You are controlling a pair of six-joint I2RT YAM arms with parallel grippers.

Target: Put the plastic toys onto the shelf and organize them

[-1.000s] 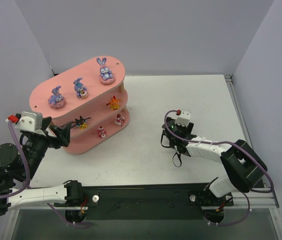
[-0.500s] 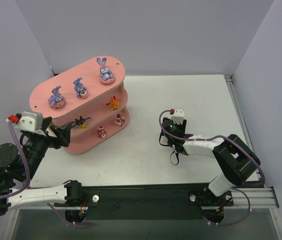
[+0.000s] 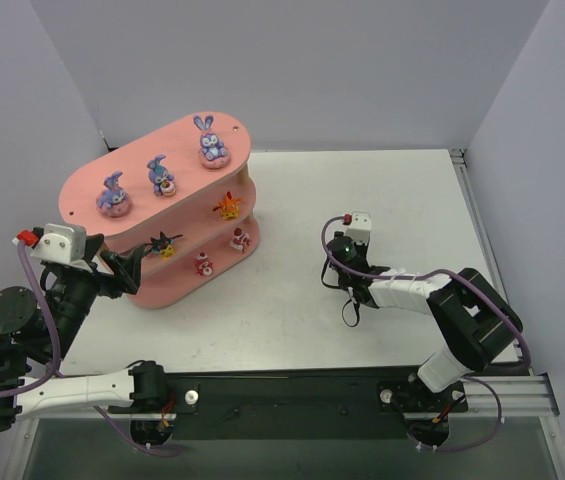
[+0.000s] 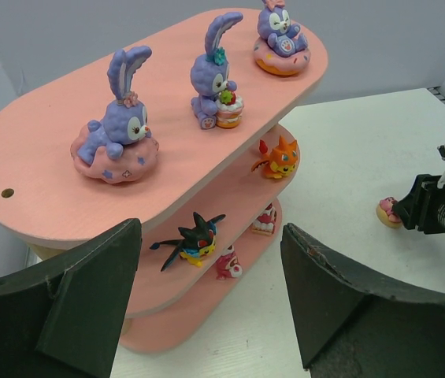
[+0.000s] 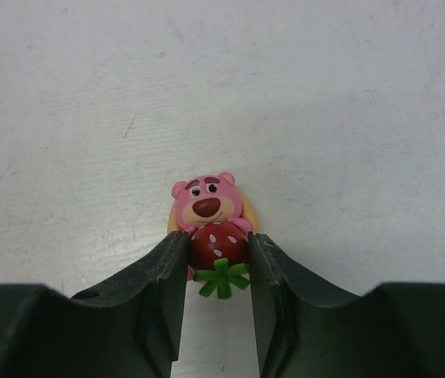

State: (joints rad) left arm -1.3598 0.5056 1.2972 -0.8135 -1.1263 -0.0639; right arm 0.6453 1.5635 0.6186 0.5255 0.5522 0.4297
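Pinching pink bear toy (image 5: pixel 209 206) with right gripper (image 5: pixel 216 264), jaws narrowed onto strawberry sides, on table (image 5: pixel 348 118) well right of shelf (image 4: pixel 41 165). Hanging left gripper (image 4: pixel 210 236) wide open, empty, beside shelf's near-left end. Judging toy light, rigid, slick: gripping low across middle seeming safest.

bare table (image 3: pixel 292 215) btwn shelf (image 3: pixel 82 190) & right claw (image 5: pixel 216 256), bunnies (image 4: pixel 214 75) line top tier

Three blue bunnies (image 3: pixel 162 176) stand on the shelf's (image 3: pixel 80 188) top tier.
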